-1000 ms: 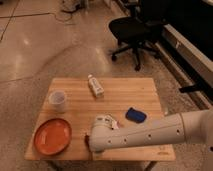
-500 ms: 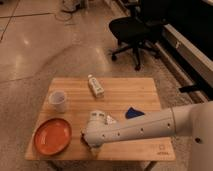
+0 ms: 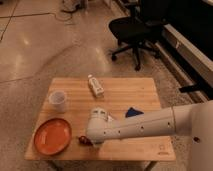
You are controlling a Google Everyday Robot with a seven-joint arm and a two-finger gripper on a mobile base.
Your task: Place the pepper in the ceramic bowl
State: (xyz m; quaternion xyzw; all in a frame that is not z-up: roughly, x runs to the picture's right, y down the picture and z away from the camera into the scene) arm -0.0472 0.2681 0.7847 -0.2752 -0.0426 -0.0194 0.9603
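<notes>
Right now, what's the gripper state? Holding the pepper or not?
Gripper: cannot be told; it sits low just right of the ceramic bowl, with the pepper at its tip.

The gripper (image 3: pixel 88 142) is largely covered by the arm's white wrist housing (image 3: pixel 98 125), low over the table (image 3: pixel 125 92) near its front left. Only a small dark red part of the pepper (image 3: pixel 83 140) is seen, at the gripper's left side. Whether it is held or lies on the wood cannot be told. Right of the gripper and farther back, a blue object (image 3: pixel 133 112) is partly hidden by the arm (image 3: pixel 155 124) and cannot be identified. The arm is cut off at the right edge. Far behind the gripper, the office chair (image 3: pixel 131 27) is cut off at the top.
</notes>
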